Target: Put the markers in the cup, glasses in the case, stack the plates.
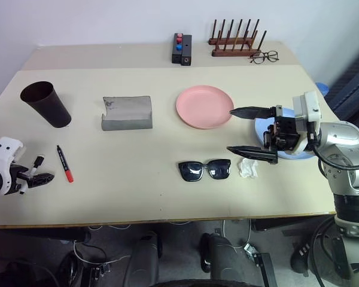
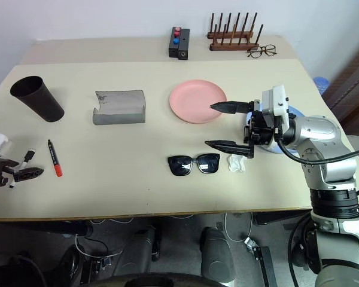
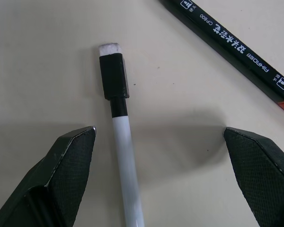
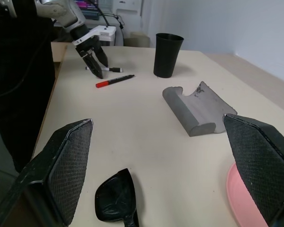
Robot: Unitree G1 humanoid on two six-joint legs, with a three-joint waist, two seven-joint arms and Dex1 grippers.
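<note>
My left gripper (image 3: 158, 156) hangs wide open over a white marker (image 3: 124, 165): light, stiff, slick; I'd pinch mid-barrel, cup (image 1: 46, 103) at one o'clock.

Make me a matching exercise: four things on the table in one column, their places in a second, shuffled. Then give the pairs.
Things:
1. cup
2. sunglasses
3. pink plate
4. white marker

Places:
A. between the open fingers of the left pincer
B. far left of the table, left of the grey case
C. near the front edge, beside a crumpled white scrap
D. right of the grey case

Pairs: 1-B, 2-C, 3-D, 4-A
</note>
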